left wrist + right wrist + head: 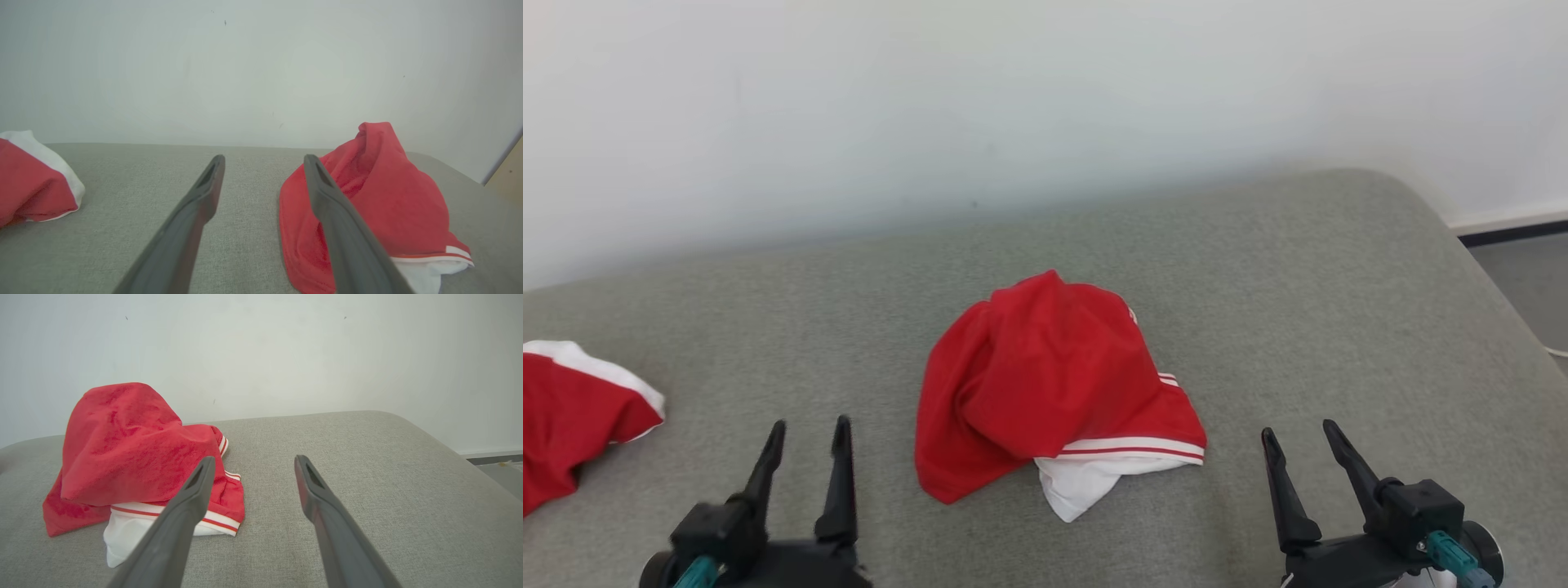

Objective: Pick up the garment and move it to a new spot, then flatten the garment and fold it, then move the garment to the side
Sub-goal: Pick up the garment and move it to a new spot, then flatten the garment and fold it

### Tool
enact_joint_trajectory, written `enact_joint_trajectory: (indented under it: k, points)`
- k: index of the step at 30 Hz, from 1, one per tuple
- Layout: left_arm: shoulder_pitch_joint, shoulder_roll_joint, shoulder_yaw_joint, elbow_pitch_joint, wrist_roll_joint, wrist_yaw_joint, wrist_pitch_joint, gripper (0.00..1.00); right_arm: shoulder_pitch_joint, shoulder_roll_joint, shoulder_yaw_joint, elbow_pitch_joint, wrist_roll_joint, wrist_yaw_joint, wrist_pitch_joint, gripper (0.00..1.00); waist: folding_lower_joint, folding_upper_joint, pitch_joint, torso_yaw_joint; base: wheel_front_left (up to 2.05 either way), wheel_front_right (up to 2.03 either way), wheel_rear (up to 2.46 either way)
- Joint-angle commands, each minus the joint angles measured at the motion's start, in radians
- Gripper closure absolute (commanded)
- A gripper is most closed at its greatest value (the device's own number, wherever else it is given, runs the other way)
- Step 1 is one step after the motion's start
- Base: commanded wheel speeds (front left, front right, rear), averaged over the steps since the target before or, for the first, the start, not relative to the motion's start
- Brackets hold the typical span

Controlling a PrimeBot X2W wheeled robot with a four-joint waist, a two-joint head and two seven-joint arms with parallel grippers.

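At the near edge of the grey padded surface (1339,310), the left pincer (809,425) and the right pincer (1299,429) sit low, fingers pointing toward the far edge. Both are spread wide and hold nothing; bare grey cloth shows between each pair of fingers. They are well apart, one on each side of the garment (1045,376), and neither touches it.

The garment lies just beyond them, about midway between the left and right edges. It is a bunched red heap with one fold standing up at the back, and a white part with a red-and-white striped band pokes out on the near right side. Toward the left edge lies a second red and white piece (572,408), well apart from the heap. Beyond the far edge is a plain pale wall (1013,98), and a strip of floor (1531,278) shows past the rounded far right corner.

As for progress, the garment is crumpled, so flattening, folding and moving it to the side all appear to be ahead. Whether it has already been moved to its new spot cannot be told. The likely next step is gripping an edge to spread it out.

No brand, label or readable writing shows anywhere; the stripes are the only markings.
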Motion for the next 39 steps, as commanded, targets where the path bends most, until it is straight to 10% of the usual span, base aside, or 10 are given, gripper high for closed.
enact_joint_trajectory:
  k: [1, 14, 39]
  points:
    - [0.058, 0.014, 0.025, -0.047, 0.026, 0.000, -0.004, 0.00, 0.023, -0.001, -0.012, -0.014, -0.010, 0.001, 0.003, 0.00, 0.0000, 0.0000, -0.031, 0.050, 0.00, 0.00, 0.00]
    - [0.334, -0.020, 0.131, -0.160, 0.112, -0.020, -0.004, 0.00, 0.091, -0.001, -0.052, -0.010, -0.031, 0.001, 0.017, 0.00, 0.0000, 0.0000, -0.061, 0.117, 0.00, 0.00, 0.00]
    - [0.322, -0.052, 0.182, -0.131, 0.155, -0.071, -0.005, 0.00, 0.082, -0.001, -0.050, 0.016, -0.010, 0.001, 0.009, 0.00, 0.0000, 0.0000, -0.062, 0.101, 0.00, 0.00, 0.00]
